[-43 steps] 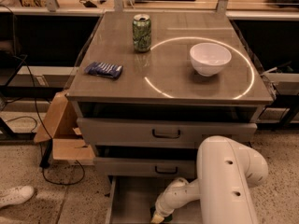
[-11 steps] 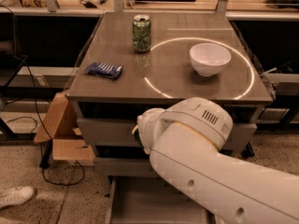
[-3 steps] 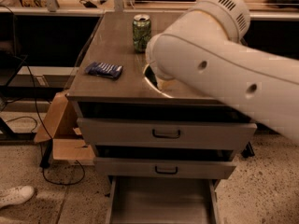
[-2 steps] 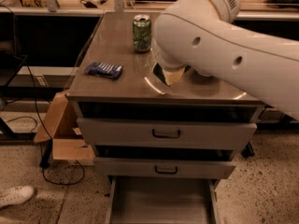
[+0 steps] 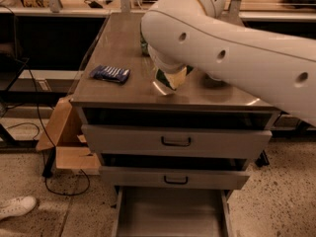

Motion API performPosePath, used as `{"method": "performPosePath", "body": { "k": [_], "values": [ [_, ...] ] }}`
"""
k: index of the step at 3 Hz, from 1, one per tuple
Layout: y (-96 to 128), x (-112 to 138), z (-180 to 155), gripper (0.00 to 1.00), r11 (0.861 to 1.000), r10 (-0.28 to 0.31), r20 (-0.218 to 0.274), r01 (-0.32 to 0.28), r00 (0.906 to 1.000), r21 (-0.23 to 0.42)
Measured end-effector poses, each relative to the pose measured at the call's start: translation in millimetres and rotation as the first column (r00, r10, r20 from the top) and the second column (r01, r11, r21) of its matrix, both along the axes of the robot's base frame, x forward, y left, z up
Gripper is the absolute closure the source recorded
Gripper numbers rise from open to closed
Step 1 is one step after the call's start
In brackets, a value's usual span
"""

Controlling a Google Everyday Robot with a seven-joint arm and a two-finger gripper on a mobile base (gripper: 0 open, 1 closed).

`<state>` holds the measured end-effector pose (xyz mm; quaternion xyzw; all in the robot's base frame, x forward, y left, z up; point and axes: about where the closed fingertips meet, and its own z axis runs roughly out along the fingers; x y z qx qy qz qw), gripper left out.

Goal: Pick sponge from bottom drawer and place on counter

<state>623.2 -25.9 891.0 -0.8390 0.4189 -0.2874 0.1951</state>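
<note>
- The claw (image 5: 171, 73) hangs under the end of the white arm, over the middle of the worktop (image 5: 118, 43), clamped on the sponge (image 5: 176, 79).
- I cannot tell whether the sponge touches the surface yet.
- Best to lower it flat onto bare worktop, well apart from the blue packet (image 5: 109, 73), then let go and lift straight up.
- The bottom drawer (image 5: 168, 216) stands pulled out, its grey floor bare.
- A cardboard box (image 5: 64, 137) and a white shoe (image 5: 16, 207) lie on the speckled floor (image 5: 281, 191).

Speckled terrazzo floor (image 5: 296, 191) lay under dim, warm light. A cardboard box (image 5: 61, 132) leaned at nine o'clock, a white shoe (image 5: 17, 206) at eight, and a long wooden bench (image 5: 74, 5) at twelve. The jaws hung over the worktop (image 5: 118, 43).
</note>
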Motion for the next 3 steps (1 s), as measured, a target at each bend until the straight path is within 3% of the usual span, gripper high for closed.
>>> {"method": "performPosePath", "body": {
  "k": [1,3],
  "values": [
    [26.7,2.2,-2.7,1.00,0.989,0.103,0.006,-0.102,0.9947,-0.107],
    [51.0,10.2,-4.9,1.00,0.963,0.184,0.013,-0.178,0.9828,-0.205]
  ]
}}
